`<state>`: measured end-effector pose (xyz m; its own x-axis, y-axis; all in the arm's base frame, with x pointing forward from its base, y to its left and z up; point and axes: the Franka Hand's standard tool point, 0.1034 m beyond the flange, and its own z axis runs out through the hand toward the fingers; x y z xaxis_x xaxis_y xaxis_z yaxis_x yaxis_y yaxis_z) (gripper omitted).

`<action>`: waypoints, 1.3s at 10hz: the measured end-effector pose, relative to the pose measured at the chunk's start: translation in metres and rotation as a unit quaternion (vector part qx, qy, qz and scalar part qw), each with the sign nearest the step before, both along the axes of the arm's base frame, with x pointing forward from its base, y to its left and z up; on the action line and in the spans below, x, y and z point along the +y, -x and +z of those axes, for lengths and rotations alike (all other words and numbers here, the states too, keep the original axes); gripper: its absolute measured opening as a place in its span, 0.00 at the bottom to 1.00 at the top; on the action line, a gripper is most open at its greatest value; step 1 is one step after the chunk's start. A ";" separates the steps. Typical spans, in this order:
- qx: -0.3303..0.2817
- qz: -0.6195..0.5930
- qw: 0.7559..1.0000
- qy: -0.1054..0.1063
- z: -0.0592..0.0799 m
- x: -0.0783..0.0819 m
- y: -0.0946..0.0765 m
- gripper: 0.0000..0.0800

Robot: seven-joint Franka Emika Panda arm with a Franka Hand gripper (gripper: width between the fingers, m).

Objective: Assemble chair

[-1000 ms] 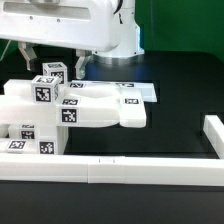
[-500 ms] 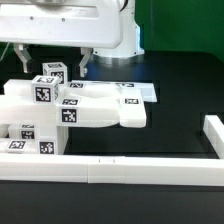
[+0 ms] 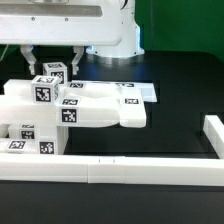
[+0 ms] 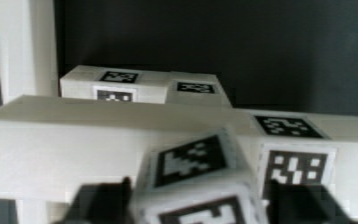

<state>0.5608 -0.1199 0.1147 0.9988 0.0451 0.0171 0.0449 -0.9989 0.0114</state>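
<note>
The chair parts (image 3: 95, 105) look like smooth matt white plastic with printed black-and-white tags; the table (image 3: 170, 115) is matt black.

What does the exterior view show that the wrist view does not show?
Only the exterior view shows the marker board and the whole black table. Only the wrist view shows the dark fingertips close up, on either side of a small tagged cube. Both show the gripper and white chair parts with square tags.
</note>
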 end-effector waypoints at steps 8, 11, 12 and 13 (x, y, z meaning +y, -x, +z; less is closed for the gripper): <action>-0.003 -0.191 0.982 -0.007 0.000 -0.002 -0.001 0.36; -0.007 -0.251 0.968 -0.009 0.000 0.005 -0.004 0.36; -0.007 -0.250 0.968 -0.009 0.000 0.005 -0.003 0.48; -0.007 -0.251 0.968 -0.009 0.000 0.005 -0.003 0.65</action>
